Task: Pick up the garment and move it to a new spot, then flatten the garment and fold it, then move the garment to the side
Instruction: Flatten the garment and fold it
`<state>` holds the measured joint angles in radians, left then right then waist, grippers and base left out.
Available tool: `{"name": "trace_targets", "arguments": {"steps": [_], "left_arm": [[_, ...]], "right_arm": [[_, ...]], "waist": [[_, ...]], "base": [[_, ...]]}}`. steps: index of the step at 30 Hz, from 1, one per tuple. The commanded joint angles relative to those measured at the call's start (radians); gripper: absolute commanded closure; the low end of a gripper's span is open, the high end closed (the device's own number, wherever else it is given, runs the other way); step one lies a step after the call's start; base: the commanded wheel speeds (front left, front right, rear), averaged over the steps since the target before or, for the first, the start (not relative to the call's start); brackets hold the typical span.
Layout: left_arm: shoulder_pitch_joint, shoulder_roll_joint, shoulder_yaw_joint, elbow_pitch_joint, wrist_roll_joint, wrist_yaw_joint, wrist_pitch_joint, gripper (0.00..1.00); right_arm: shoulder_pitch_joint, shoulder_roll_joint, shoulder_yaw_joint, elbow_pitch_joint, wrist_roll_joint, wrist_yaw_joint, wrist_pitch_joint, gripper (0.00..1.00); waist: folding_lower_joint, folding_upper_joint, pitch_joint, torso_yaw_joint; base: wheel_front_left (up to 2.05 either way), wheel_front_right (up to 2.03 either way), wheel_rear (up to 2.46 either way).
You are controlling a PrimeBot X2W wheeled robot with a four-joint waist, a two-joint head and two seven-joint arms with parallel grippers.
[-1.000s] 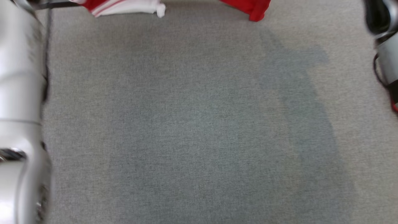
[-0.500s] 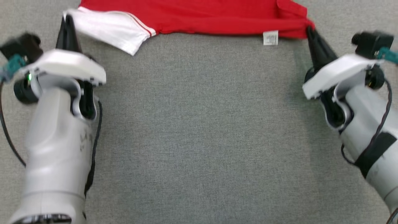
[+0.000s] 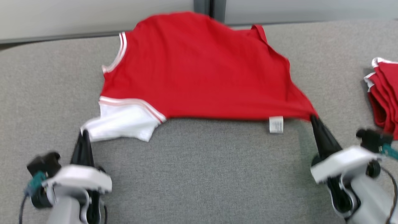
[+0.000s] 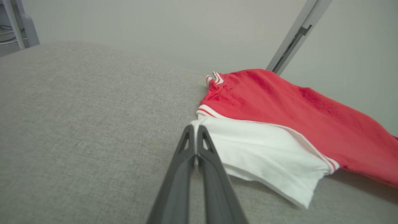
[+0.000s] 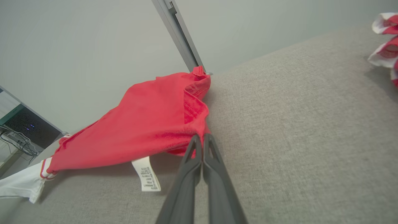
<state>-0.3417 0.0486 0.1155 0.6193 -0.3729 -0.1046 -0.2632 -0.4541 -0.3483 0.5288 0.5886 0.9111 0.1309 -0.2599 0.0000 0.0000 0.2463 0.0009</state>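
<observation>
The garment, a red shirt with white-striped trim and one white sleeve, lies spread toward the far edge of the grey desk, its near hem pulled taut and raised. The left gripper, fingers pressed together, pinches the sleeve's corner. The right gripper pinches the red hem corner beside a white care label. A pile of red clothes sits at the right edge.

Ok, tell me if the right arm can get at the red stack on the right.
Likely yes: bare grey surface lies between the right gripper and the stack, but it is shut on the garment.
</observation>
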Motion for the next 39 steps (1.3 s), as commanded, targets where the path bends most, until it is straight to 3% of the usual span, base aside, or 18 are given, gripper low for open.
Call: {"name": "trace_targets", "arguments": {"steps": [1, 7, 16, 23, 32, 39], "left_arm": [[0.081, 0.005, -0.019, -0.041, -0.014, 0.003, -0.001, 1.0], [0.266, 0.005, -0.062, -0.179, -0.033, 0.038, 0.037, 1.0], [0.562, 0.005, -0.098, -0.526, -0.065, 0.132, 0.228, 1.0], [0.696, 0.005, -0.131, -0.705, -0.066, 0.19, 0.353, 1.0], [0.669, 0.023, -0.14, -0.772, -0.061, 0.207, 0.41, 1.0], [0.503, 0.04, -0.13, -0.715, -0.091, 0.175, 0.408, 1.0]], "right_arm": [[0.095, -0.004, -0.034, -0.04, -0.024, 0.0, -0.006, 1.0], [0.298, -0.003, -0.119, -0.142, -0.082, 0.0, -0.007, 1.0], [0.547, -0.002, -0.22, -0.23, -0.148, 0.0, -0.007, 1.0], [0.642, 0.023, -0.282, -0.255, -0.175, 0.0, 0.014, 1.0], [0.635, 0.043, -0.329, -0.297, -0.213, 0.0, 0.086, 1.0], [0.51, 0.021, -0.342, -0.323, -0.229, 0.0, 0.177, 1.0]], "waist": [[0.0, 0.0, -0.06, 0.004], [0.0, 0.0, -0.104, 0.019], [0.0, 0.0, -0.161, 0.043], [0.0, 0.0, -0.191, 0.053], [0.0, 0.0, -0.177, 0.052], [0.0, 0.0, -0.1, 0.035]], "base": [[0.0, 0.0, 0.0], [0.0, 0.0, 0.0], [0.0, 0.0, 0.0], [0.0, 0.0, 0.0], [0.0, 0.0, 0.0], [0.0, 0.0, 0.0]]}}
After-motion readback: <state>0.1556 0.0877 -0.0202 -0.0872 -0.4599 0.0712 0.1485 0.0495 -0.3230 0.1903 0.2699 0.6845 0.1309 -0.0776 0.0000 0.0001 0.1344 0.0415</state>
